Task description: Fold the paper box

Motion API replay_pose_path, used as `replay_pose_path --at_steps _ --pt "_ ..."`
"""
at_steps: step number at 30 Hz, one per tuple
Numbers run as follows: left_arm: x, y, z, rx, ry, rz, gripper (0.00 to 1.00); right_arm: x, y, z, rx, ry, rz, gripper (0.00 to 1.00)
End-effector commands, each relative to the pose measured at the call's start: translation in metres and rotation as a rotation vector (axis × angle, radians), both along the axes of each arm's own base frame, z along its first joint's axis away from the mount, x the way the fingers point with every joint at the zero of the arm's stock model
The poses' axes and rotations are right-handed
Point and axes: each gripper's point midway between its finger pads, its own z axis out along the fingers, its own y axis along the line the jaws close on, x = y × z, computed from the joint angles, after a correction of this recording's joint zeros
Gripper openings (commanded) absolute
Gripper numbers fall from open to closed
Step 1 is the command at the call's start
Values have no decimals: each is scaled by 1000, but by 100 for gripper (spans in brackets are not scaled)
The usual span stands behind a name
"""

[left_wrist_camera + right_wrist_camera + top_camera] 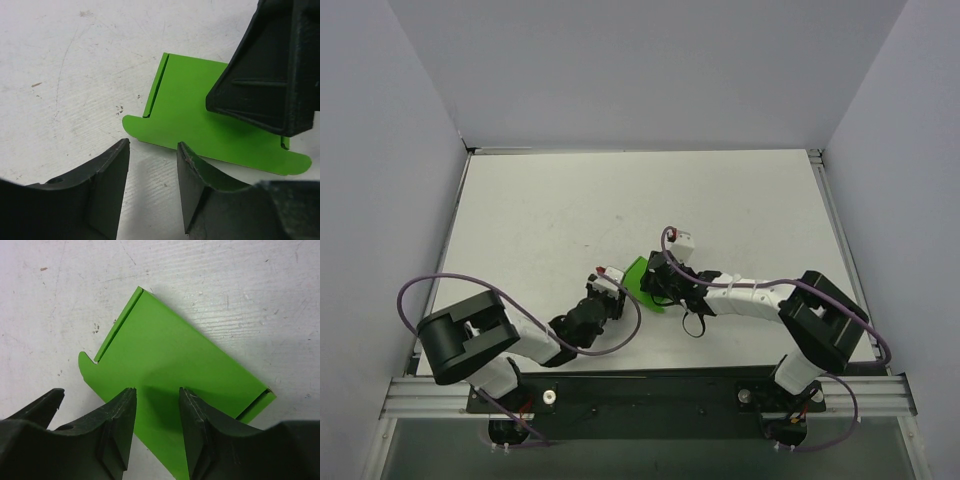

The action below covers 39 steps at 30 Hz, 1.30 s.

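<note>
Overhead and wrist views, read from left to right. At the left, my left arm reaches from its base at the near edge toward the middle of the white table (570, 200). My left gripper (153, 150) is low over the table with its jaws apart, and only bare table and the near edge of the card show in the gap. One of its black fingers (200, 190) overlaps that near edge; I cannot tell whether it touches.

Centre: the bright green thin card paper box (638, 278) lies between my two grippers, near the table's middle. In the wrist views it lies flat (190, 115), with a narrow raised strip along one edge and rounded tabs at the corners (170, 355).

Right: my right gripper (157, 390) sits directly above the card, jaws apart, with green surface showing through the gap. Its fingers (120, 415) are not clamped on the card. From the left wrist, one right finger hangs over the card's far right part.
</note>
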Motion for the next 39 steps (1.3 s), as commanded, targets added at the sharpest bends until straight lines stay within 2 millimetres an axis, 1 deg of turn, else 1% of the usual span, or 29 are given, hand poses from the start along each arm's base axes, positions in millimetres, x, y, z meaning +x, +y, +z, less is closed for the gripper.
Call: replay_pose_path --at_steps 1,3,4,6,7,8,10,11,12,13,14,15,16,17,18,19,20,21,23,24,25,26,28,31,32,34,35,37,39 --pt "-7 2 13 -29 -18 -26 57 -21 -24 -41 -94 139 -13 40" --pt "-14 7 6 -18 6 -47 60 -21 -25 -45 -102 146 -12 40" --pt "-16 8 12 -40 -1 -52 61 -21 -25 -45 -103 146 -11 40" --pt "-21 11 12 -55 20 -63 66 -21 -27 -48 -120 149 -5 40" --pt "-21 9 25 -94 9 -73 68 -21 -27 -47 -122 146 -2 40" --pt "-22 10 23 -80 37 -84 70 -21 -28 -47 -131 141 5 40" --pt "-11 5 49 -180 63 -101 70 -22 -29 -46 -138 135 16 41" --pt "-9 6 50 -189 89 -109 71 -21 -28 -44 -137 126 20 41" --pt "-13 -2 56 -232 118 -175 72 -21 -27 -40 -138 111 42 43" --pt "-1 6 64 -260 116 -157 73 -21 -27 -38 -141 100 61 46" --pt "4 5 71 -272 130 -167 74 -21 -24 -34 -134 83 81 49" --pt "3 0 72 -286 158 -213 75 -20 -23 -25 -138 55 112 57" --pt "11 5 73 -289 172 -204 76 -20 -20 -20 -134 46 137 60" --pt "15 3 77 -293 188 -225 76 -20 -18 -15 -135 39 156 63" --pt "12 -2 78 -308 214 -267 76 -20 -16 -6 -129 23 179 68" --pt "17 2 73 -312 237 -258 77 -22 -14 -1 -137 14 222 69" --pt "20 1 74 -327 242 -267 77 -22 -12 9 -127 -1 251 71" --pt "18 -2 70 -339 270 -293 77 -22 -11 14 -129 -10 271 72" --pt "23 -1 70 -360 267 -303 78 -26 -13 20 -162 -19 337 74" --pt "23 -4 65 -366 290 -317 78 -25 -11 29 -161 -38 358 75" --pt "22 -5 64 -373 297 -326 78 -25 -12 31 -179 -44 383 75" --pt "22 -8 67 -387 291 -348 78 -25 -15 34 -218 -57 427 75" --pt "24 -12 64 -392 298 -362 78 -25 -18 33 -269 -68 472 75" --pt "26 -15 63 -397 298 -373 77 -16 -29 32 -347 -89 474 73" --pt "26 -16 63 -398 295 -376 77 -15 -30 26 -359 -75 491 71" --pt "28 -16 63 -397 292 -375 77 -10 -30 25 -354 -66 494 68" --pt "29 -17 63 -393 289 -379 77 -10 -28 22 -358 -58 508 68" --pt "31 -18 59 -383 305 -379 77 -12 -22 22 -349 -57 551 68" --pt "31 -19 55 -376 316 -392 77 -14 -22 18 -360 -46 570 68"
